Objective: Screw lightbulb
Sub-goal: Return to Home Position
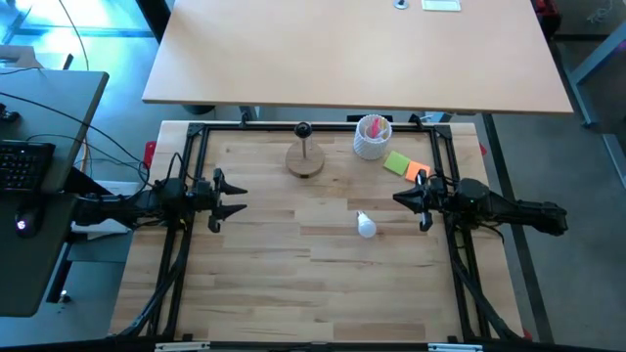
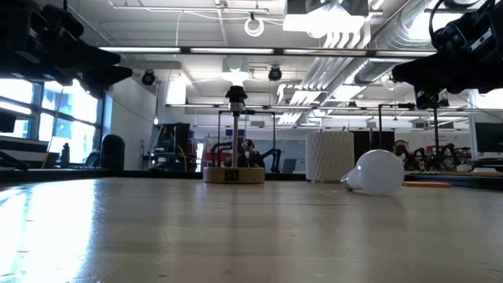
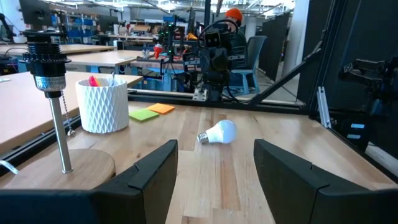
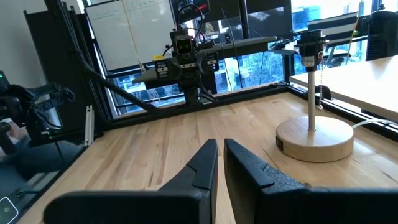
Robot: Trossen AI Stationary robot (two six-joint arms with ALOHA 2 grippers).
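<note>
The white lightbulb (image 1: 365, 225) lies on its side on the wooden table, right of centre; its silvery screw base (image 3: 203, 137) points away from the round end. A round wooden stand (image 1: 305, 160) with a thin rod and black socket (image 3: 45, 59) stands near the far edge. My left gripper (image 1: 239, 199) hovers open at the left side, level, with nothing between its fingers (image 3: 152, 176). My right gripper (image 1: 399, 198) hovers shut at the right side, level, a little beyond the bulb toward the far edge.
A white ribbed cup (image 1: 373, 137) with pink contents stands at the far right, beside green (image 1: 398, 162) and orange (image 1: 418, 169) sticky notes. A black frame (image 1: 323, 127) runs around the table. Bare wood lies between the two grippers and toward the near edge.
</note>
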